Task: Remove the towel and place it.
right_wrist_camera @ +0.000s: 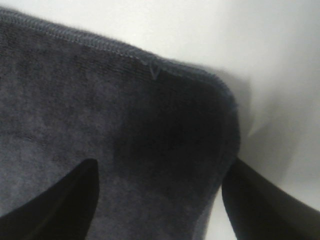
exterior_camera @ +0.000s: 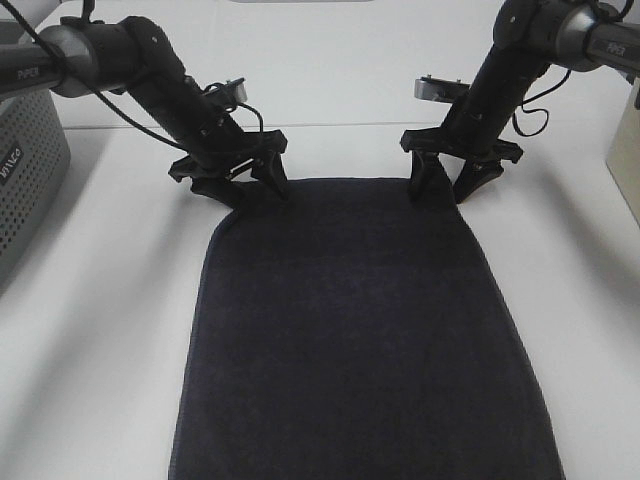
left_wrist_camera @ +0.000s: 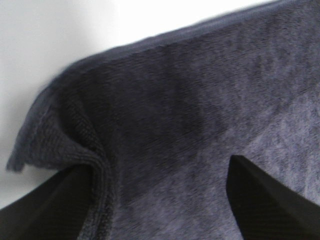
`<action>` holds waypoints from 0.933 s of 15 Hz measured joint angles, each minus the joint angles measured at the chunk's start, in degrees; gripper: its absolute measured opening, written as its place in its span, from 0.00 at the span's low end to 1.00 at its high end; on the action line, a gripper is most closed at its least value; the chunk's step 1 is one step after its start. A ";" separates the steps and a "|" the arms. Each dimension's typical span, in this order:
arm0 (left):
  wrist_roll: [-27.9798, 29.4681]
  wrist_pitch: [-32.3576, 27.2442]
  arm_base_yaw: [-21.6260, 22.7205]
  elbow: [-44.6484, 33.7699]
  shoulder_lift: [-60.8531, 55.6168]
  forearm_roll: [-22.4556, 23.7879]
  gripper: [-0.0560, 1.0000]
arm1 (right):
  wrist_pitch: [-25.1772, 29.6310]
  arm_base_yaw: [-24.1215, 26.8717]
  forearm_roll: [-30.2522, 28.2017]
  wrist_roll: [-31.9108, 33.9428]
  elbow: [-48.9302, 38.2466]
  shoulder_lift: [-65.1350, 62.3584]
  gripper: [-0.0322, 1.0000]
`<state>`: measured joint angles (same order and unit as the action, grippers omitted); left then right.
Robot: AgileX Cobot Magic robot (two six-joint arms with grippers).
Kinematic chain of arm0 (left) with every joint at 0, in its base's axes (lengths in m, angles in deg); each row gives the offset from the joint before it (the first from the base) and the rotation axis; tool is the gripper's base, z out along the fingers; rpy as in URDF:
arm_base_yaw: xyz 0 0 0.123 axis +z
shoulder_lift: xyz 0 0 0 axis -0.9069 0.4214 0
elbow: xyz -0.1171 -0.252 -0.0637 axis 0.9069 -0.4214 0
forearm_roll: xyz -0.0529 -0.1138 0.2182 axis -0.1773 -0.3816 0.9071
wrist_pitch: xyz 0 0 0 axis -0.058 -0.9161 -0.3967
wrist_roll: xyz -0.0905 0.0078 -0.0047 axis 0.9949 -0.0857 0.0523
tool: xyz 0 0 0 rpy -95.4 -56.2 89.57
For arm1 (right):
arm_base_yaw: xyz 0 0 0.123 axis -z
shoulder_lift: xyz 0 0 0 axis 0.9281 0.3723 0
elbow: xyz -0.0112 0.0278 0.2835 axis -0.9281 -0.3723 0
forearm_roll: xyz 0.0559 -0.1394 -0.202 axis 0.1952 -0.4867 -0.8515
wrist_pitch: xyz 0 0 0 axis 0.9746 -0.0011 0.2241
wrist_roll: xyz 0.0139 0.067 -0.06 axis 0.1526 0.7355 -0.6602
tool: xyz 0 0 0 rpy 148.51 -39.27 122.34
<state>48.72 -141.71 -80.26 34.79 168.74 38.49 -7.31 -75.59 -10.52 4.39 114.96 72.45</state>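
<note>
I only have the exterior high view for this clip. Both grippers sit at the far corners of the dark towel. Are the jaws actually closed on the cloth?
Observer: Not the left gripper. Its wrist view shows the jaws spread, with the towel lying between them and the corner bunched up against one finger.
Operator: And the right one?
Observer: The right gripper is open too. One finger sits over the cloth, the other just beyond the towel's side edge, above the white table.
Operator: Anything odd at that corner?
Observer: A small loose thread loop sticks out at the stitched hem.
</note>
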 joint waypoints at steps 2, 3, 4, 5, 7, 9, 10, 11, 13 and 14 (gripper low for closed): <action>0.40 0.86 -0.52 0.00 0.23 -0.17 0.62 | -0.40 -0.11 -0.86 1.20 0.00 0.00 0.61; 0.52 1.03 -0.52 0.00 0.29 0.34 0.55 | -0.74 -0.11 -2.06 1.60 0.00 0.00 0.53; 0.52 1.26 -0.52 0.00 0.40 1.09 0.45 | -0.86 -0.11 -3.32 1.72 0.00 0.00 0.44; 0.40 1.43 -0.52 0.00 0.52 1.89 0.34 | -1.09 -0.11 -4.24 1.78 0.00 0.00 0.33; -1.49 2.01 -0.46 0.00 0.86 2.18 0.11 | -1.26 -0.11 -4.87 2.23 0.00 0.06 0.11; -5.16 2.06 -0.46 0.00 0.92 2.18 0.07 | -1.32 -0.11 -4.87 2.46 0.00 0.06 0.04; -6.53 2.06 -0.46 0.00 0.92 2.23 0.07 | -1.49 -0.11 -4.81 2.64 -0.06 0.06 0.04; -7.33 2.06 -0.46 0.23 0.92 3.04 0.07 | -1.78 -0.11 -4.76 2.75 -0.06 0.06 0.04; -7.85 2.06 -0.57 2.86 1.20 7.22 0.07 | -3.61 -0.11 -4.81 2.81 1.72 0.06 0.04; -7.85 2.06 -0.57 4.98 1.32 9.28 0.07 | -4.30 -0.11 -4.87 3.04 3.67 0.06 0.04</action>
<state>40.88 -139.65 -80.83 39.77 170.06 47.77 -11.61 -75.70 -15.39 7.42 118.63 72.50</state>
